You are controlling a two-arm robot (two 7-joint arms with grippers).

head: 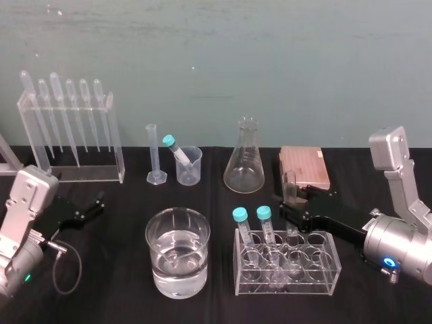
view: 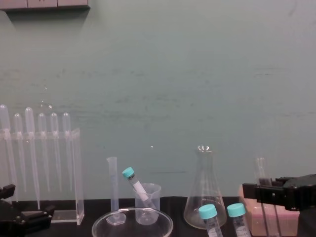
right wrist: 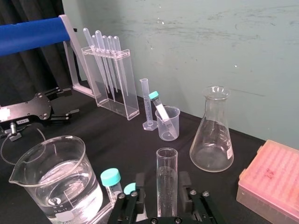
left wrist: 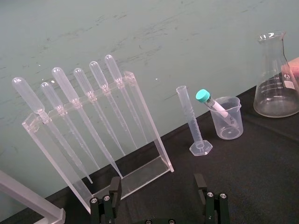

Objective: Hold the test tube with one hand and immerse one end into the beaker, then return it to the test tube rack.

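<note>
I am at the first step, the pickup. My right claw [head: 291, 202] stands around the uncapped test tube [right wrist: 167, 163], partway up its length. The tube is upright, its foot down in a hole of the clear test tube rack [head: 287, 287], near the two teal-capped tubes [head: 239, 214]. Whether the claw has the glass pinched, I cannot tell. My left claw [left wrist: 159, 196] is parked low at the table's left, spread wide with nothing in it.

The next move, as I judge it, calls for a sure but gentle hold and a straight lift until the tube's foot clears the rack top. Then comes a carry to my left, over the large beaker of water [head: 202, 229] just beside the rack (the small beaker [head: 190, 172] farther back holds a capped tube and seems to have no liquid). The tube must stay upright going down.
</note>
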